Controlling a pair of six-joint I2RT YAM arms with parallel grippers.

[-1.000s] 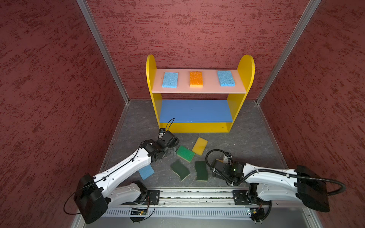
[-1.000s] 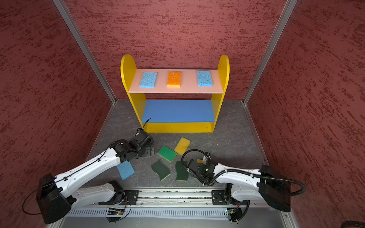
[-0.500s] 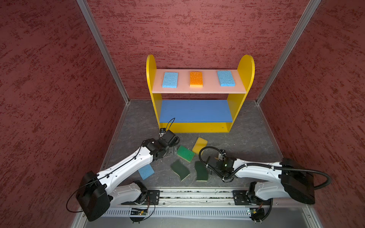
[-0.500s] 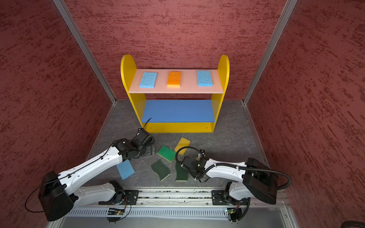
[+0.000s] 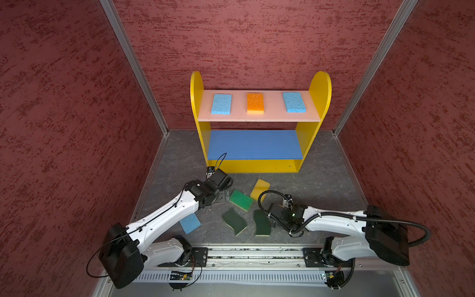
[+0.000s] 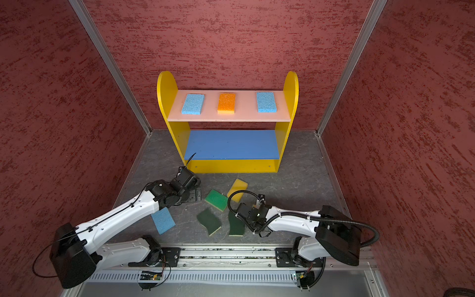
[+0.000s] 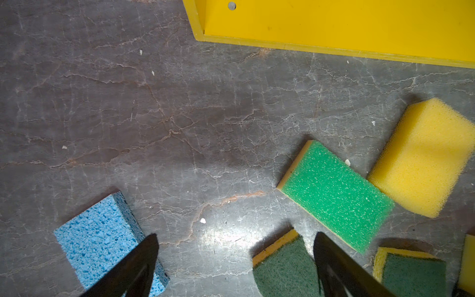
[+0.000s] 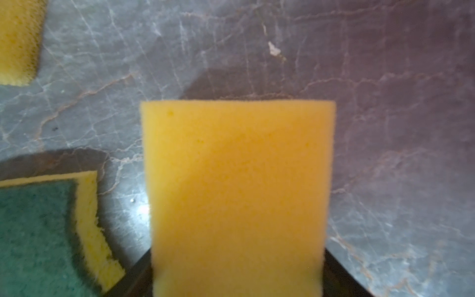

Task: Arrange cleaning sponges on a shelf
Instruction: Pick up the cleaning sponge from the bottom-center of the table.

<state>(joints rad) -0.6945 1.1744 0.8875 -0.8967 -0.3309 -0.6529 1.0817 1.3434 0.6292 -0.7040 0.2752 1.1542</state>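
Shelf (image 5: 320, 90) at upper centre in both top views carries three sponges (image 5: 255, 102); others litter the tabletop (image 5: 321, 185) below. Left wrist: left fingers (image 7: 144, 259) spread, empty. Right wrist: right fingers (image 8: 138, 282) squeeze yellow sponge (image 8: 236, 192), centre frame; soft foam could slip free on lifting.

No text or label can be read.
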